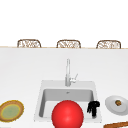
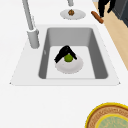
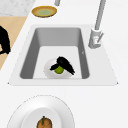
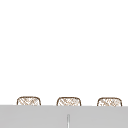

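Inside the sink a white plate lies on the basin floor with a small green lime on it. My left hand reaches down from above, its fingers and thumb curled on either side of the lime. In the front view a big red ball covers that spot. My right hand hangs idle in front of the counter's edge by the sink's right front corner, with its fingers relaxed and pointing down, holding nothing.
The faucet stands behind the basin. On the right counter is a white plate with a small brown food item, and a brown sausage-like roll lies near the front edge. A yellow-green plate sits on the left counter.
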You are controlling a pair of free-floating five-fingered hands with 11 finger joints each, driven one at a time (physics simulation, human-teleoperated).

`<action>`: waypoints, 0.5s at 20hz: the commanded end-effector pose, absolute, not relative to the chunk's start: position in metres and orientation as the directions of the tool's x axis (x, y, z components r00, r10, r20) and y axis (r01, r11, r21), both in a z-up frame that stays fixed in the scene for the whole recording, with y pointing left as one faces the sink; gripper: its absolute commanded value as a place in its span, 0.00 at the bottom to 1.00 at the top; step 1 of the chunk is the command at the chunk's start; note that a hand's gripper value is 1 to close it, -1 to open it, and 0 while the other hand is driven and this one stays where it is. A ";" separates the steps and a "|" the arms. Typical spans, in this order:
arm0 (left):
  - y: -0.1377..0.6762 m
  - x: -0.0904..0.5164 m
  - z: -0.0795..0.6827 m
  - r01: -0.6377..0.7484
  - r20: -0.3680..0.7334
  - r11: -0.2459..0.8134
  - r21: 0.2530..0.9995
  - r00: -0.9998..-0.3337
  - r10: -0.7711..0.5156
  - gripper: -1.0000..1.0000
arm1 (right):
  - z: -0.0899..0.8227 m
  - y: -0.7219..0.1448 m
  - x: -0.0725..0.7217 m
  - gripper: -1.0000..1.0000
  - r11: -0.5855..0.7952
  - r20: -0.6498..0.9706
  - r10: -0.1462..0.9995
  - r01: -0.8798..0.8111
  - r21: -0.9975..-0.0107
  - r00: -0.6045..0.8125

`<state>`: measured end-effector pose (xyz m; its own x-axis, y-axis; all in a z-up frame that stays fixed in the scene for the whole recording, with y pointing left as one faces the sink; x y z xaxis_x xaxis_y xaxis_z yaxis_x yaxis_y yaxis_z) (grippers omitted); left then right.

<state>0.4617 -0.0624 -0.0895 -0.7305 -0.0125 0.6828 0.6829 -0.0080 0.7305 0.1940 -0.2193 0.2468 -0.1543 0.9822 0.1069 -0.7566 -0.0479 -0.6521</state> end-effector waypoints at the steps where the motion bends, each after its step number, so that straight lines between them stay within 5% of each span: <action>1: -0.063 0.471 -0.105 0.695 0.695 -0.006 0.719 -0.719 -0.011 0.00 | 0.247 -0.219 0.194 0.50 -0.048 0.107 0.982 -0.757 -0.652 -0.154; 4: -0.065 0.471 -0.103 0.727 0.727 -0.008 0.686 -0.686 -0.014 0.00 | 0.247 -0.219 0.194 0.50 -0.048 0.107 0.982 -0.757 -0.652 -0.154; 7: -0.063 0.448 -0.100 0.687 0.687 -0.009 0.727 -0.727 -0.015 0.00 | 0.247 -0.219 0.194 0.50 -0.048 0.107 0.982 -0.757 -0.652 -0.154; 8: -0.063 0.436 -0.099 0.653 0.653 -0.010 0.757 -0.757 -0.016 1.00 | 0.247 -0.219 0.194 0.50 -0.048 0.107 0.982 -0.757 -0.652 -0.154; 10: -0.063 0.424 -0.087 0.578 0.578 -0.028 0.816 -0.816 -0.004 1.00 | 0.247 -0.219 0.194 0.50 -0.048 0.107 0.982 -0.757 -0.652 -0.154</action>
<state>0.4460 -0.0632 -0.0768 -0.7872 -0.0043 0.6167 0.6167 -0.0244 0.7869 0.1940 -0.2193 0.2468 -0.1543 0.9822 0.1069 -0.7566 -0.0479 -0.6521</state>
